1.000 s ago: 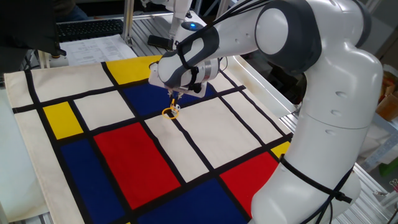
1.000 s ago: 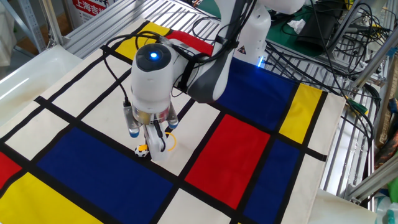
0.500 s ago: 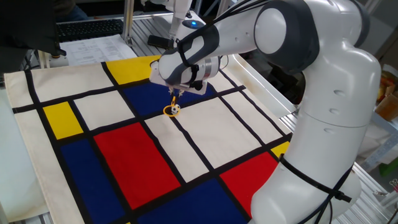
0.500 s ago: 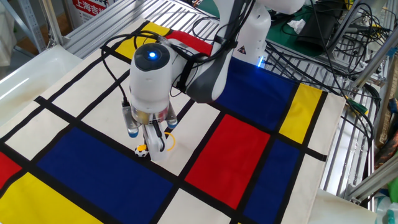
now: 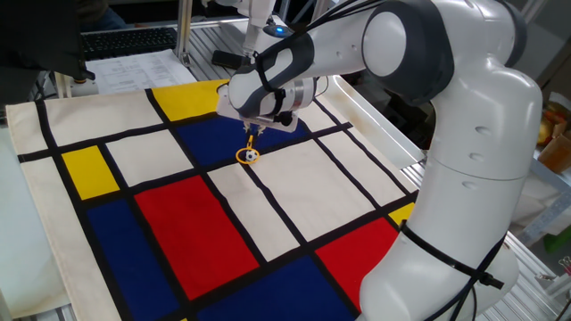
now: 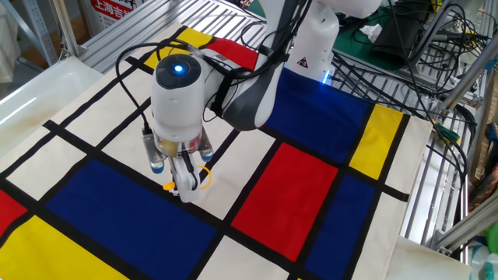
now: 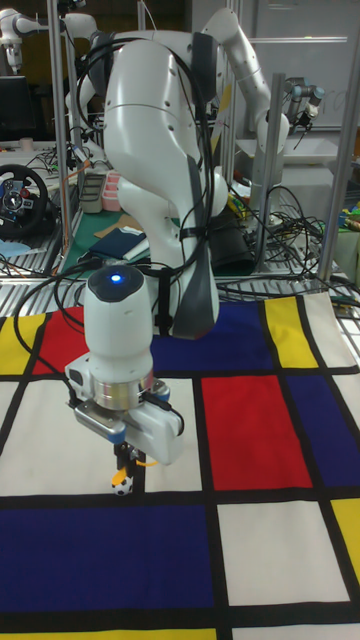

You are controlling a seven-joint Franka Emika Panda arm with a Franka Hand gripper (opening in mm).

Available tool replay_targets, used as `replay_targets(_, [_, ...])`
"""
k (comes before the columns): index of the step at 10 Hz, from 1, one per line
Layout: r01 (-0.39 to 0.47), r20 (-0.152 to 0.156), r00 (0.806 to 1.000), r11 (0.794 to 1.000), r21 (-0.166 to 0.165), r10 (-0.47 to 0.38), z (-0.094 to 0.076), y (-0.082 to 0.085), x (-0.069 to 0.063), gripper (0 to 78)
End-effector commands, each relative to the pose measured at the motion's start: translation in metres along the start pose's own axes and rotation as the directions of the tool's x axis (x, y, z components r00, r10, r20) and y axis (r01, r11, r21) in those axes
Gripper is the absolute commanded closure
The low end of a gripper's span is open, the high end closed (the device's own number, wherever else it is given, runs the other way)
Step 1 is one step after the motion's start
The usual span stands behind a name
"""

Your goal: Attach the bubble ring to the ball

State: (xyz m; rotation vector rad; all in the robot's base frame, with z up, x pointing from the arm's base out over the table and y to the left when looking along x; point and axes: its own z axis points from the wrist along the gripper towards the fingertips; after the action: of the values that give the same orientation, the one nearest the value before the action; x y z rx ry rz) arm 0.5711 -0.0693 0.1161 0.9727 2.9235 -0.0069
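Observation:
The ball (image 5: 253, 156), tiny and white with black patches, rests on a black line of the cloth where a blue panel meets a white one. The orange-yellow bubble ring (image 5: 245, 158) has its loop held above the cloth, beside the ball. Its short handle lies across between the fingers of my gripper (image 5: 251, 136), which is shut on it. In the tall fixed view the ball (image 7: 121, 487) sits right under my gripper (image 7: 123, 463). In the other fixed view my gripper (image 6: 185, 185) hides the ball, and only part of the bubble ring (image 6: 205, 176) shows.
A cloth of red, blue, yellow and white panels (image 5: 187, 223) covers the table. A metal rack and cables (image 6: 436, 85) run along one side. The robot's large white base (image 5: 464, 205) stands at the cloth's edge, and a keyboard and papers (image 5: 125, 53) lie beyond the far edge.
My gripper has shifted slightly across the cloth with the ring, the loop still beside the ball. In the other fixed view the ball is now hidden.

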Motion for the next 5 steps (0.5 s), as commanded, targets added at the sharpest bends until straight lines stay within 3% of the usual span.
replay_targets(1, [0.06,-0.002,0.998,0.998,-0.011,-0.06,0.0011,-0.0052,-0.0195,76.3])
replay_targets(5, [0.072,-0.005,0.997,0.997,-0.016,-0.072,0.0031,-0.0052,-0.0239,76.3])
